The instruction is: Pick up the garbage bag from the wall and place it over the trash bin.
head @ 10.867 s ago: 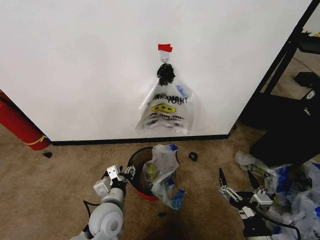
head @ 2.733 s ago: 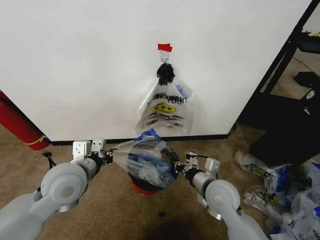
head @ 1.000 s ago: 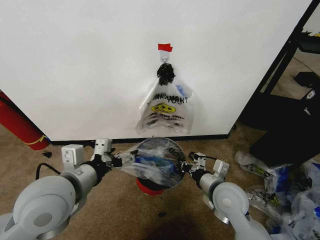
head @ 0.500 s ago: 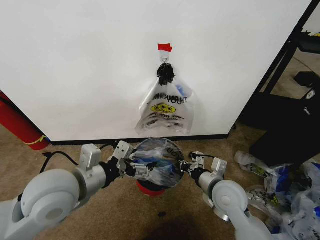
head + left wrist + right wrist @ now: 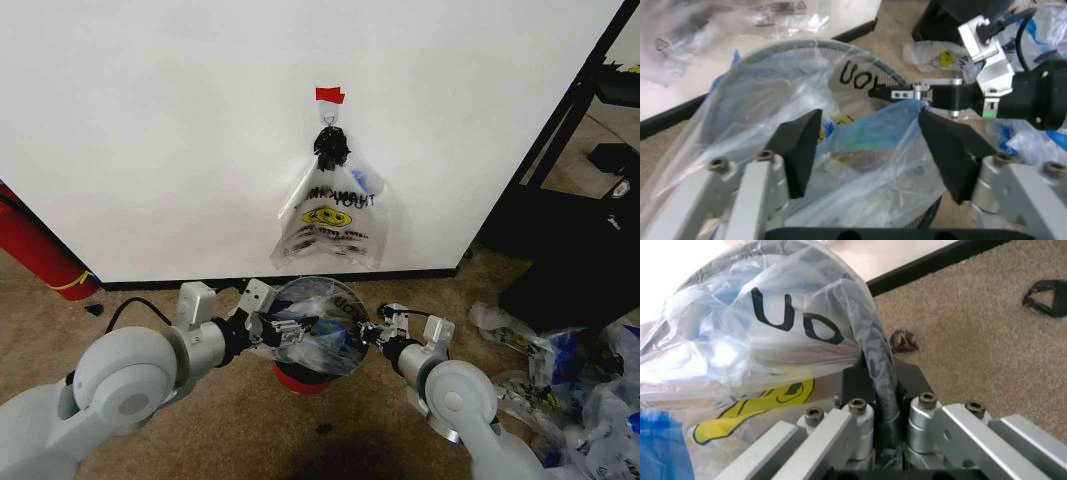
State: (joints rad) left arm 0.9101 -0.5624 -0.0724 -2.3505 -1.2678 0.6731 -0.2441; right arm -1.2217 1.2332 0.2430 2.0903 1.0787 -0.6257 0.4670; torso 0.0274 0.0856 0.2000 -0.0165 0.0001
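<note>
We had the right gripper (image 5: 372,334) clamped on the bin (image 5: 300,377) rim, left gripper (image 5: 283,328) fingers apart over the thin, slippery bag (image 5: 312,343), best gripped at its hem.

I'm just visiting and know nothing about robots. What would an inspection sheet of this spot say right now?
Surface: tan carpet, small dark bits on it.
Job's things: garbage bag draped over the trash bin, below the wall.
Clutter: smiley bag on the wall hook; loose plastic bags at right.
Grippers: left gripper open over the bag; right gripper shut on the bag and bin rim.
Cables: black cable by the left arm.
Surroundings: red cylinder, black rack.
</note>
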